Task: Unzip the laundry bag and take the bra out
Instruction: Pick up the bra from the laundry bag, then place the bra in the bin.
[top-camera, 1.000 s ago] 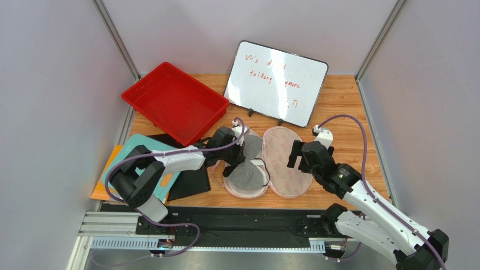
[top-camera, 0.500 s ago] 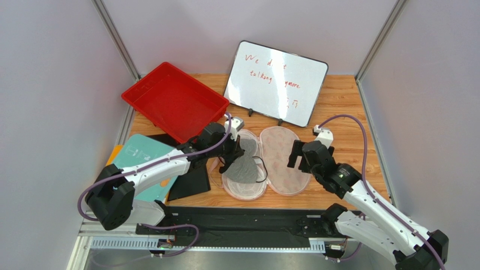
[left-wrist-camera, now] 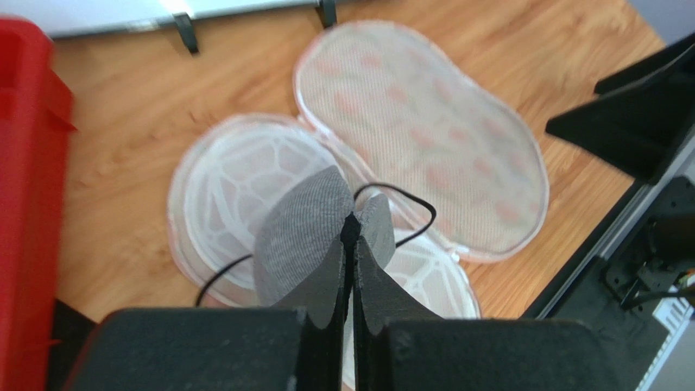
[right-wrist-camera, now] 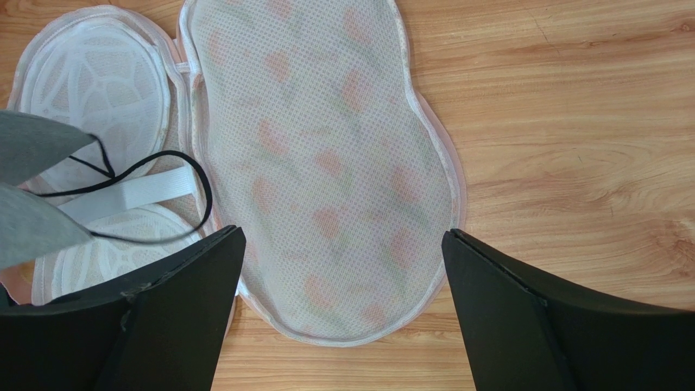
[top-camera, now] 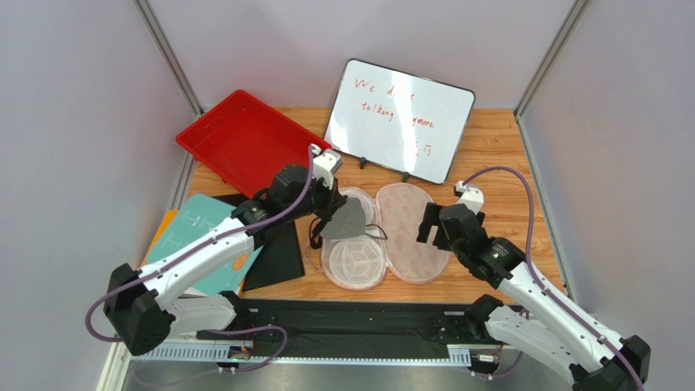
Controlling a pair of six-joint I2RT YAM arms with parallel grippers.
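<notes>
The left pincer [left-wrist-camera: 349, 243] is clamped on the grey bra [left-wrist-camera: 298, 235], above the open laundry bag [right-wrist-camera: 326, 163]. The right pincer [right-wrist-camera: 342, 235] has its jaws wide apart over the bag.

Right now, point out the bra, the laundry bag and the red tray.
bra [top-camera: 346, 221]: top external view, on the grey cup.
laundry bag [top-camera: 410, 232]: top external view, on the opened printed flap.
red tray [top-camera: 253, 151]: top external view, on its bare floor.
</notes>
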